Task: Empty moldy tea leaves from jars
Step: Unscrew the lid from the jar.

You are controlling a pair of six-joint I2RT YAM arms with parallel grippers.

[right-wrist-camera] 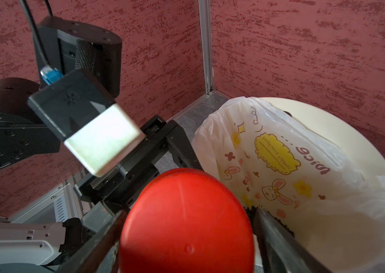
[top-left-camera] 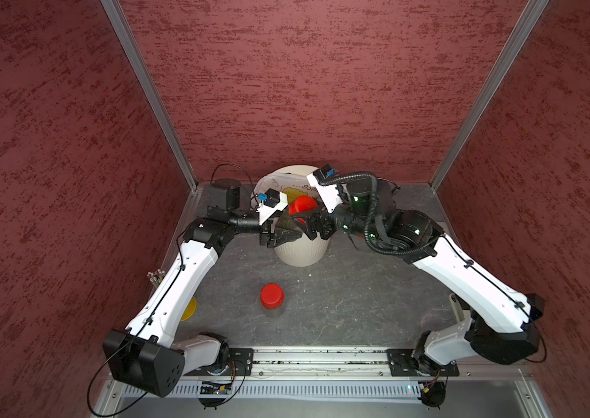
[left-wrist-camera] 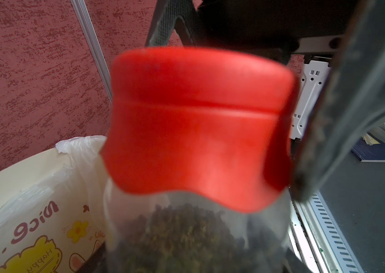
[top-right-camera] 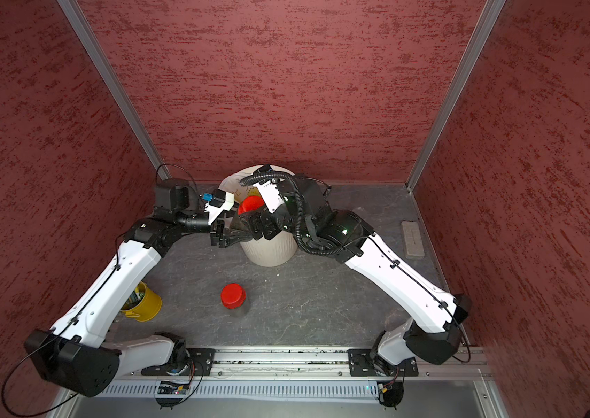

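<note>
Your held jar (left-wrist-camera: 186,238) hangs tilted over bin (top-left-camera: 300,253), tea leaves inside, red lid (right-wrist-camera: 186,224) on: not emptied yet. Second jar (top-left-camera: 272,300) stands lidded on tabletop (top-left-camera: 358,296), well apart. Your left end effector (top-left-camera: 288,235) is clamped on jar body. Your right end effector (top-left-camera: 304,219) is spread astride lid with gap on one side, so likely no grip yet.

Both arms meet over the cream ribbed bin (top-left-camera: 300,253) at the back of the table (top-left-camera: 358,296). From the bin's left, the left gripper (top-left-camera: 291,236) holds a jar (top-left-camera: 287,225) above the bin's mouth, and its red lid (top-left-camera: 302,205) points toward the right gripper. From the bin's right, the right gripper (top-left-camera: 304,224) reaches the lid, though I can't judge its fingers' grip. A second jar (top-left-camera: 272,300), capped and upright, stands well in front of the bin.
</note>
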